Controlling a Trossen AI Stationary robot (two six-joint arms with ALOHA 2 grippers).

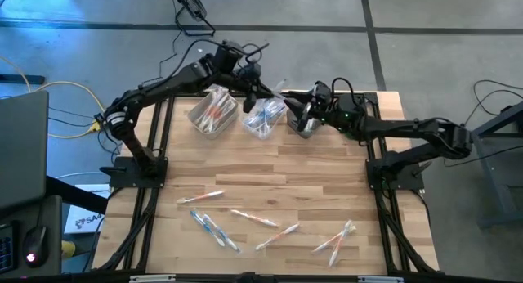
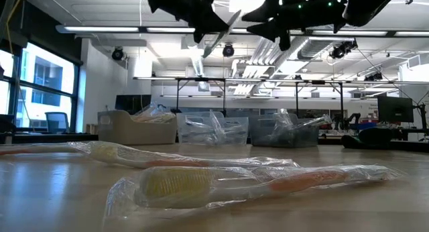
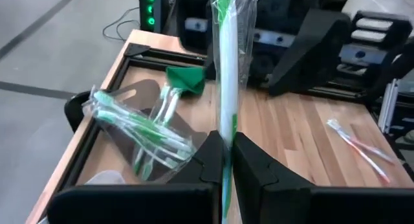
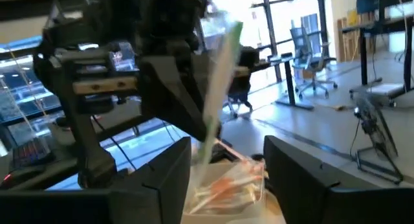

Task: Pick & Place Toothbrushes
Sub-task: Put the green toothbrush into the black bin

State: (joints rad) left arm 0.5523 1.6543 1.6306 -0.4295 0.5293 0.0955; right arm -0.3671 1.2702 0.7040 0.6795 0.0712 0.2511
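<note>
Left gripper (image 3: 226, 156) up over far bins, fingers pinched on green toothbrush (image 3: 226, 68) in wrapper, standing upright. Right gripper (image 4: 226, 166) close beside it, fingers wide, holding nothing. Other toothbrushes (image 1: 265, 226) lay scattered on near table (image 1: 270, 172).

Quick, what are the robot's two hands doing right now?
Left gripper: shut on a green toothbrush in its wrapper, above the bins.
Right gripper: open, holding nothing, close by the left one.
</note>
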